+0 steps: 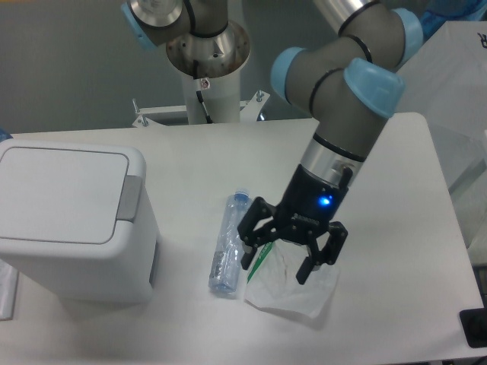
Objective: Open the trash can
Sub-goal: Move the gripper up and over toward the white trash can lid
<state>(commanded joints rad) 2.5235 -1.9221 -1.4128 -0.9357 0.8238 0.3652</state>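
The trash can (72,228) is a big white boxy bin at the left of the table. Its flat lid (61,194) lies down shut, and a grey push tab (129,198) sits on its right rim. My gripper (278,265) hangs over the middle of the table, well to the right of the bin and apart from it. Its black fingers are spread open with nothing between them, high above a clear plastic bag.
A crushed clear plastic bottle (230,243) with a blue cap lies between the bin and the gripper. A clear plastic bag (293,285) with a green strip lies under the gripper. The arm's white mounting post (207,68) stands at the back.
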